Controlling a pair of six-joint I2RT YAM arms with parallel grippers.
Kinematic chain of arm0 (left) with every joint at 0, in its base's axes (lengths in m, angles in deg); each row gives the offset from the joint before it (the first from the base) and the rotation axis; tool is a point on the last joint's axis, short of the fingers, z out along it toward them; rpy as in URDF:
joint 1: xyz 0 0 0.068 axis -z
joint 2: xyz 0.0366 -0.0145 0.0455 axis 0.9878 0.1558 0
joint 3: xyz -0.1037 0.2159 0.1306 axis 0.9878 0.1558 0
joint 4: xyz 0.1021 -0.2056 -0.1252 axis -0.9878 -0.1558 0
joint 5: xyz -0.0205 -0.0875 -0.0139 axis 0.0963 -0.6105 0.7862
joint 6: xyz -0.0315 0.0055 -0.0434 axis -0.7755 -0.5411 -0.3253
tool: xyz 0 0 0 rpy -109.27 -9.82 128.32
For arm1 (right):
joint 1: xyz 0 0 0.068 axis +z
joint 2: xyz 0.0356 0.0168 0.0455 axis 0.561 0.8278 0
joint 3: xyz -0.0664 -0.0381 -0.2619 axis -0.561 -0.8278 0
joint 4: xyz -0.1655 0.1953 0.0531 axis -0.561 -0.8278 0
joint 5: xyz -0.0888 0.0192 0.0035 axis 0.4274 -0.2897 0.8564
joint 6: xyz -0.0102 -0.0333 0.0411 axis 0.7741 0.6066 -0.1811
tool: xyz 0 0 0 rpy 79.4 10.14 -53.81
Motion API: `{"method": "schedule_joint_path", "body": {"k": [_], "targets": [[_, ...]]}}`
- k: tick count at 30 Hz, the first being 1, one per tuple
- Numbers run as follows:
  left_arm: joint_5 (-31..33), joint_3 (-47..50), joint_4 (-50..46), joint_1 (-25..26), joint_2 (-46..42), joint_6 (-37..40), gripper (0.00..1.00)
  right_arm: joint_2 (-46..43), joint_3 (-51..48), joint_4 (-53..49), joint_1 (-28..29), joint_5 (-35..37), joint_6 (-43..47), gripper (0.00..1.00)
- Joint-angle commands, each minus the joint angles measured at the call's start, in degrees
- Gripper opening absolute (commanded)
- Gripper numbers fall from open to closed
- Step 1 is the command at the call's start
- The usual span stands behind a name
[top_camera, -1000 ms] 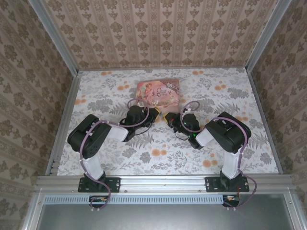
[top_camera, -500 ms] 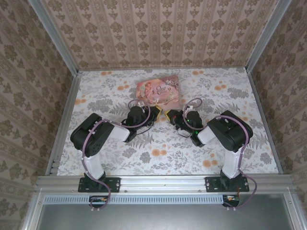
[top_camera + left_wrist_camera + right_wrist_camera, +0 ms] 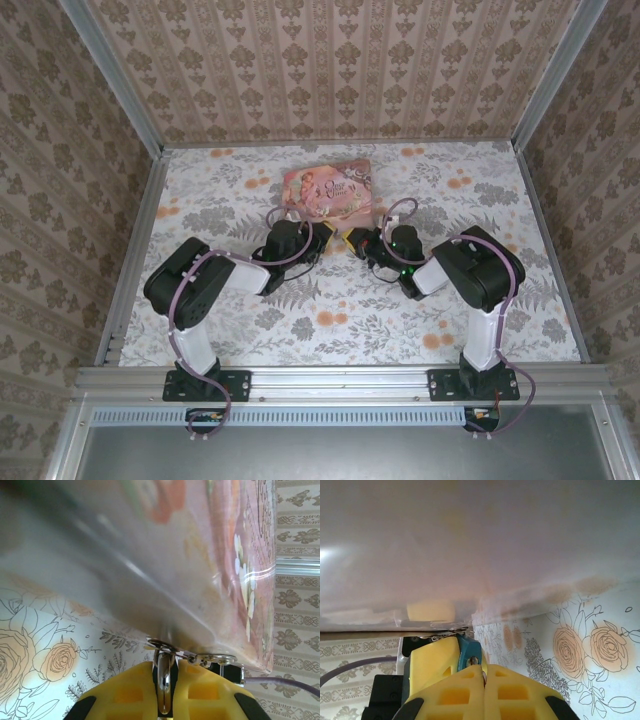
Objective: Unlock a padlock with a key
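1. Teal-blue and very small, the padlock (image 3: 466,651) hangs at the near edge of the pink tin (image 3: 328,190), just under the tin's metal hasp (image 3: 170,646)
2. Its silvery shackle (image 3: 163,679) rises to the hasp in the left wrist view; it sits clamped between the two yellow fingers (image 3: 125,695) of the left gripper (image 3: 164,672), which is closed on it
3. From the right wrist, one yellow finger of that gripper lies flat against the left side of the padlock's body, touching it
4. The right gripper (image 3: 484,674) has its yellow fingers pressed together, and their tips meet the padlock's lower end beside a small silvery round spot
5. A thin dark sliver of metal, the key (image 3: 482,670), is pinched at those tips right at the padlock; it is too small to give more detail
6. From above, the two grippers meet nearly tip to tip just in front of the tin, both arms bent inward over the floral table (image 3: 330,320)
7. The tin lies flat toward the far middle of the table, its illustrated lid up and slightly turned
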Motion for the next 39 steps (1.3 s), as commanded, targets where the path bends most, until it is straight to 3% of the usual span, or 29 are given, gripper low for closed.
{"method": "schedule_joint_path", "body": {"k": [1, 18, 28, 39], "targets": [[-11.7, -0.7, -2.2, 4.0, -1.2, -0.7, 0.00, 0.6, 4.9, 6.7, 2.9, -0.5, -3.6, 0.00], [-12.5, 0.1, 4.5, 4.0, -1.6, -7.3, 0.00, 2.1, 8.3, 6.7, 0.2, -6.6, -2.3, 0.00], [-13.3, 0.2, 4.1, 4.0, -2.9, -7.4, 0.00, 6.0, 15.2, 6.4, -2.1, -18.3, 3.0, 0.00], [-13.8, -0.2, 3.8, 4.2, -2.8, -7.0, 0.00, 5.7, 15.1, 6.5, -1.5, -15.3, -1.6, 0.00]]}}
